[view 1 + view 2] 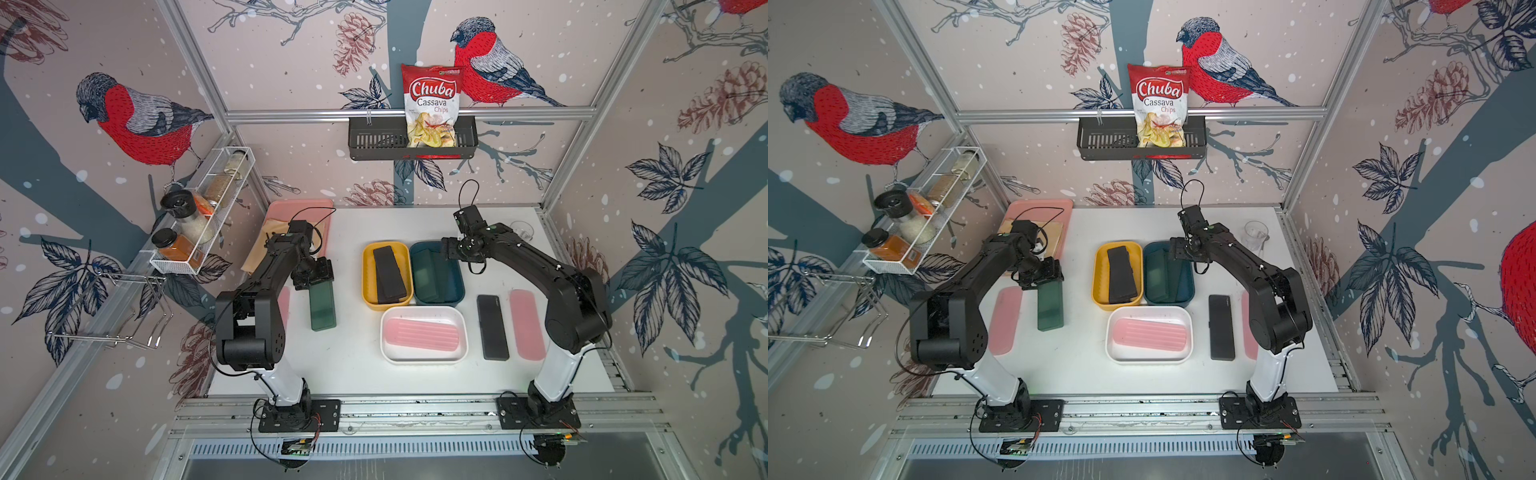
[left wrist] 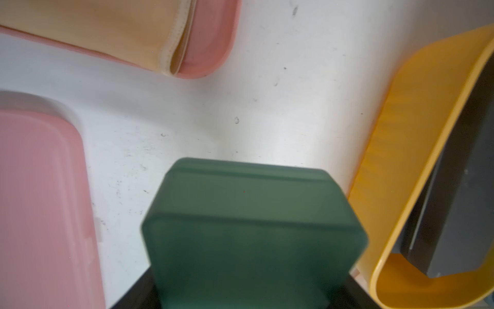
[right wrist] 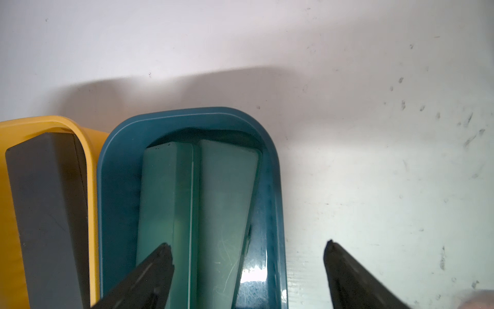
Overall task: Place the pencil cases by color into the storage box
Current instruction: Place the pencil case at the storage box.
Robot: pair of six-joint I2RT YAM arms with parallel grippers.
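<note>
Bird wallpaper rings a white table, and the sorting sits around the blue tub. Two green cases lie side by side in the blue tub and fill most of its floor. The left gripper is clamped on one end of another green case. That case is well away from the blue tub, out past the yellow tub that stands just beside it. I cannot tell if the low end of that case is off the table. The right gripper hangs over the blue tub's back end with its jaws apart, holding nothing. A few things could go wrong, I think. The case is long and held only at one end, so it may swing or slip out. To reach the blue tub it must cross the yellow tub, where a black case leans. A low hanging end could hit that case or the yellow tub's rim and knock things over. The two grippers could also bump, since the right gripper is right where the case must go. And with so little room left, the case may end up tilted on top or poking over the blue tub's edge.
</note>
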